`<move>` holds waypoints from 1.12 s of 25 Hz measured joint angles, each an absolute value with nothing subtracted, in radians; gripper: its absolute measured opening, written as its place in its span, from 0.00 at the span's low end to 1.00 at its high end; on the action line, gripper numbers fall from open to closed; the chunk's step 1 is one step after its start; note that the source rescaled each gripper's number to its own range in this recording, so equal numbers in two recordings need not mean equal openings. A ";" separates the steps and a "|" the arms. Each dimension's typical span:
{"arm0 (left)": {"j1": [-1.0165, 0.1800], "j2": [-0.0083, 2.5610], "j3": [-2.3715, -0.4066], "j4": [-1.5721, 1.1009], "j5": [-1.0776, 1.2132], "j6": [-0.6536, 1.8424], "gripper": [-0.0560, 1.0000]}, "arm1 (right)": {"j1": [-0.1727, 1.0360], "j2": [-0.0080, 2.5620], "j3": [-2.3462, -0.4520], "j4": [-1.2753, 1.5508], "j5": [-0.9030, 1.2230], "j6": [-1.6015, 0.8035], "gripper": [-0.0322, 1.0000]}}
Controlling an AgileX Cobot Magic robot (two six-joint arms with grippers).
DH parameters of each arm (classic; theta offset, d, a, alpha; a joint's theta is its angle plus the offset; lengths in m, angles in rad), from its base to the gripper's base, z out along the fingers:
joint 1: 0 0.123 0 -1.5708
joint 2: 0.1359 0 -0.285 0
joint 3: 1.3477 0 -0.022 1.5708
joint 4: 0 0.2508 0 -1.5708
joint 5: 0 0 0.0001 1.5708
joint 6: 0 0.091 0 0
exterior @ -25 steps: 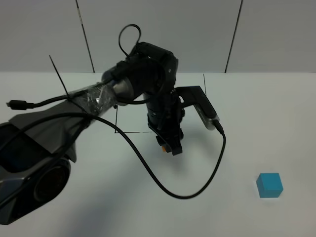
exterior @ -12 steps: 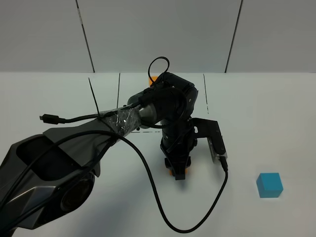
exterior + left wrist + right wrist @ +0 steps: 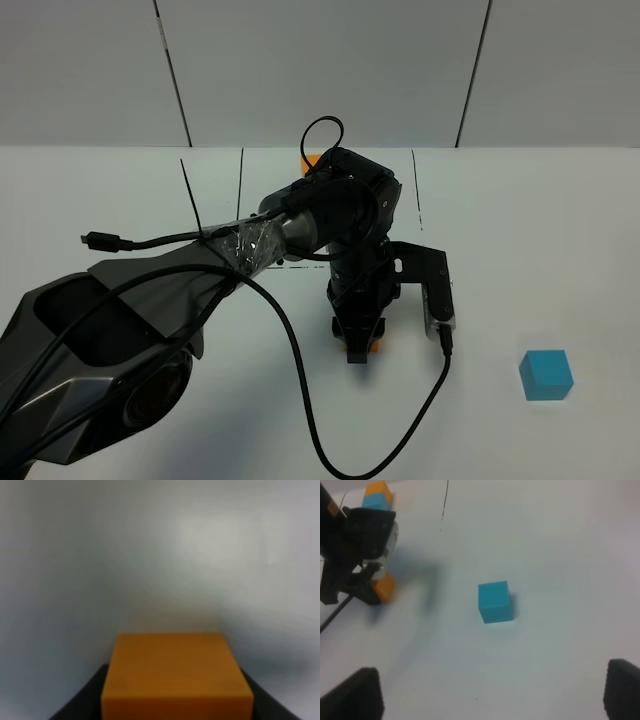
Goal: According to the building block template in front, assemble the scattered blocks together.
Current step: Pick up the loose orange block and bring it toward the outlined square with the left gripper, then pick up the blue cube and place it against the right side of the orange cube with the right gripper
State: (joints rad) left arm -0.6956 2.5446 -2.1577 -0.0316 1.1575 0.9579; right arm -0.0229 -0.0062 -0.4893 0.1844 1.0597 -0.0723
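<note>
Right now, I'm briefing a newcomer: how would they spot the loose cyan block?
Start at the white table and go to its right side, clear of the black arm. The cyan cube sits there alone, touching nothing; the template has its cyan cube joined to orange.

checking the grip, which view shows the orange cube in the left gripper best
Left wrist: the orange cube is large and close, with two faces clear. Exterior high shows only orange slivers beside the left gripper. Right wrist shows it small and partly hidden by that gripper.
</note>
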 joint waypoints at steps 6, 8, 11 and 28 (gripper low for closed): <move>-0.696 2.545 -2.158 -0.048 1.162 1.026 0.06 | -0.023 -0.006 -0.489 0.184 1.060 -0.072 0.77; -0.696 2.546 -2.158 -0.061 1.170 1.037 0.12 | -0.023 -0.006 -0.489 0.184 1.060 -0.072 0.77; -0.696 2.546 -2.160 -0.075 1.182 1.041 0.45 | -0.023 -0.006 -0.489 0.184 1.060 -0.072 0.77; -0.686 2.354 -2.199 -0.077 1.185 0.507 0.93 | -0.023 -0.006 -0.489 0.184 1.060 -0.072 0.77</move>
State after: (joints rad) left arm -0.6859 2.3537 -2.1985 -0.0771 1.1851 0.5066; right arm -0.0229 -0.0062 -0.4893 0.1844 1.0597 -0.0723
